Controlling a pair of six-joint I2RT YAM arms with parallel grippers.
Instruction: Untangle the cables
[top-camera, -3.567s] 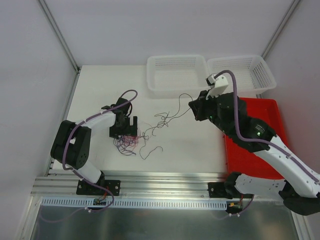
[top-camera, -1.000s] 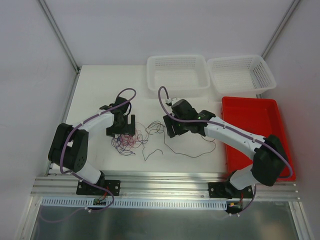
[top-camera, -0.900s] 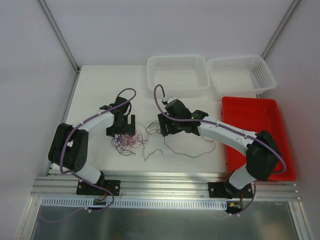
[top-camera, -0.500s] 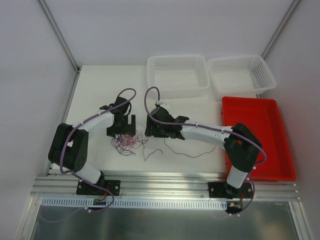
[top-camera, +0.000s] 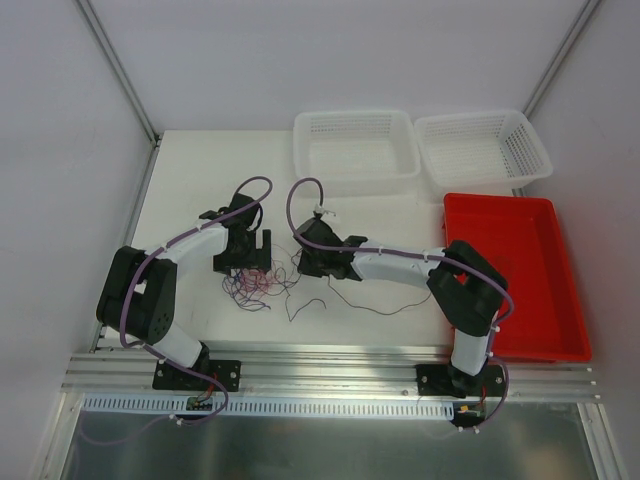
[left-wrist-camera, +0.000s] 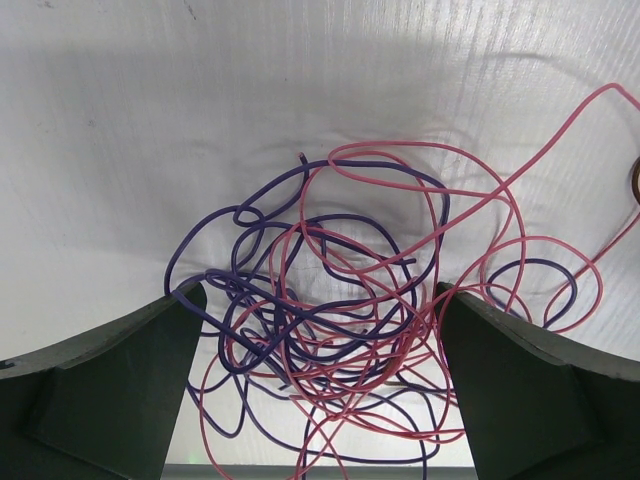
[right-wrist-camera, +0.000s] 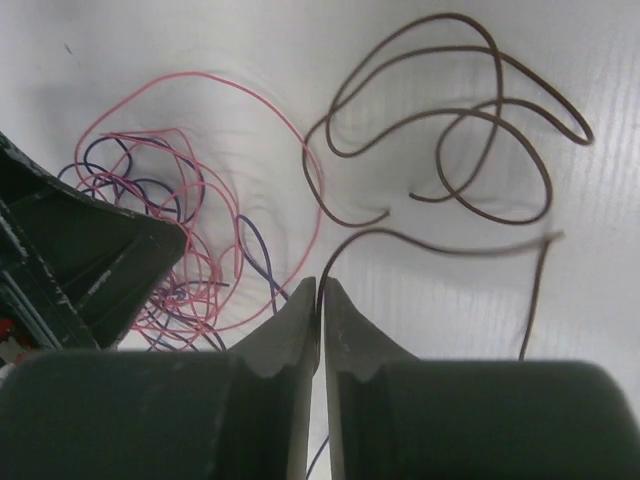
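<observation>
Right wrist view: a dark cable (right-wrist-camera: 430, 247) lies in loose open loops on the white table (right-wrist-camera: 150, 40), another caught between the tips of the right gripper (right-wrist-camera: 320, 285), whose jaws are pressed together on it. The pink and purple tangle (right-wrist-camera: 190, 270) lies just to the left. The left wrist view shows that tangle, densely knotted, between the left gripper's (left-wrist-camera: 318, 295) wide-spread fingers. Only the top view shows the white baskets (top-camera: 400, 150) and red tray (top-camera: 520, 270), close together.

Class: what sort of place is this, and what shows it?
Probably a robotics lab test cell: left arm and right arm bolted to a metal rail, white walls closing it in, baskets and a red tray near tangled cables.
</observation>
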